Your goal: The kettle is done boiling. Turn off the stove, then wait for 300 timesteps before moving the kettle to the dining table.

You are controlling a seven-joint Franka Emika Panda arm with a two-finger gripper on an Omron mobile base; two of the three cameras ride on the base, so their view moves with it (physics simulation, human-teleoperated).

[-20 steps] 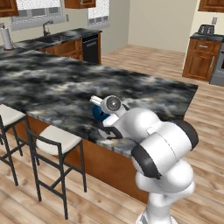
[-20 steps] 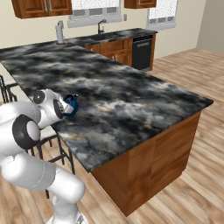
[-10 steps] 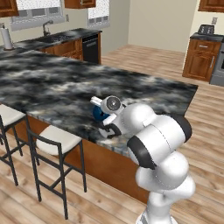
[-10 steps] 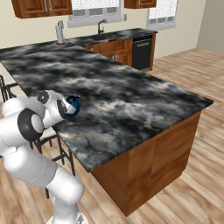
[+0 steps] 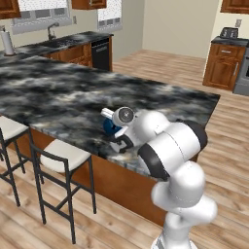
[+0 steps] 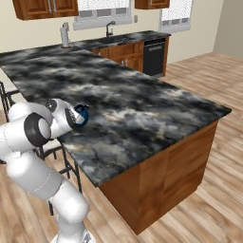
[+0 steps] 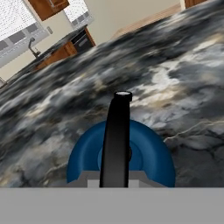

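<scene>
A: Where is the kettle (image 5: 111, 127)?
B: Over the dining table (image 5: 58, 92), near its front edge, at seven o'clock from the middle of the top in the left base view
A: And the gripper (image 5: 118, 136)?
B: Clamped on the kettle's black handle (image 7: 116, 139), just above the blue body

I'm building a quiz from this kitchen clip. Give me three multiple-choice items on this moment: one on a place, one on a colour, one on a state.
1. Where is the kettle?
A. over the dining table, near its edge
B. on the floor
C. in the sink

2. What colour is the kettle's body?
A. red
B. dark blue
C. white

3. How is the gripper?
A. wide open
B. shut on the kettle
C. shut on a stool

Key: 1 A, marbled top lies beneath it; 2 B, hand view shows a blue dome; 3 B, the black handle runs up from the hand.
</scene>
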